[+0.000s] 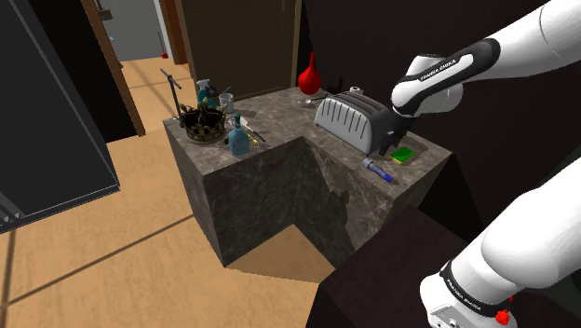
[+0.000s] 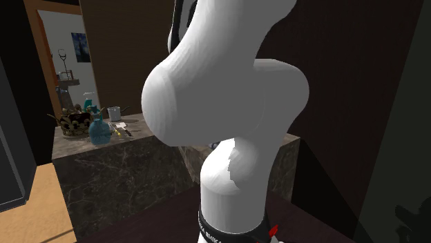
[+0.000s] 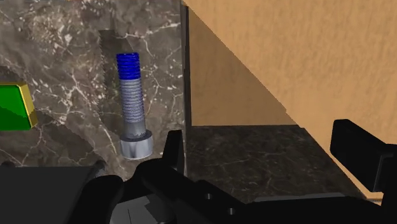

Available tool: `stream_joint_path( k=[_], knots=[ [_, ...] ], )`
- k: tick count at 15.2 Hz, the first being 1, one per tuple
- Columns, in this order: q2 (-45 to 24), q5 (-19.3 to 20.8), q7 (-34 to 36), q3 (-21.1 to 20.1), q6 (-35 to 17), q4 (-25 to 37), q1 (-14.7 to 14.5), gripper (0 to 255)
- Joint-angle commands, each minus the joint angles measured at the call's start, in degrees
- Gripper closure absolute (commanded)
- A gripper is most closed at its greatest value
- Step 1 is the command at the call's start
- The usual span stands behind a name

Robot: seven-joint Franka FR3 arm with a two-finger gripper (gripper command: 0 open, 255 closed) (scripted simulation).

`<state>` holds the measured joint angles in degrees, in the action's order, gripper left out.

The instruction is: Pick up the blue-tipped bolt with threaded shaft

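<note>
The bolt [image 3: 132, 105] lies flat on the dark marble counter [image 3: 63, 38], with a blue tip, a grey threaded shaft and a round silver head. In the shoulder view the bolt [image 1: 377, 169] rests near the counter's front edge, beside a green block [image 1: 404, 155]. My gripper [image 1: 388, 147] hangs just above and behind it, in front of the toaster. In the wrist view the gripper [image 3: 267, 153] is open with nothing between its fingers. The bolt sits just outside the gap, beside one finger [image 3: 170, 149], near the counter's edge.
A silver toaster [image 1: 352, 119] stands right behind the gripper. A red bulb-shaped object [image 1: 311, 73], a blue bottle [image 1: 239, 138], a dark basket [image 1: 202, 126] and a glass [image 2: 114, 112] fill the counter's far part. The counter drops to a wooden floor [image 3: 286, 57].
</note>
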<state>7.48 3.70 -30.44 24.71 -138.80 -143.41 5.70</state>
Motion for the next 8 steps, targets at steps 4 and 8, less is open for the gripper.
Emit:
stream_joint_path(
  k=[4,8],
  knots=[
    [-12.54,-11.21,-10.85,2.32,-5.99,5.11,0.56,0],
    [-22.76,-21.28,-19.68,0.23,-8.29,11.11,4.23,0]
  ],
)
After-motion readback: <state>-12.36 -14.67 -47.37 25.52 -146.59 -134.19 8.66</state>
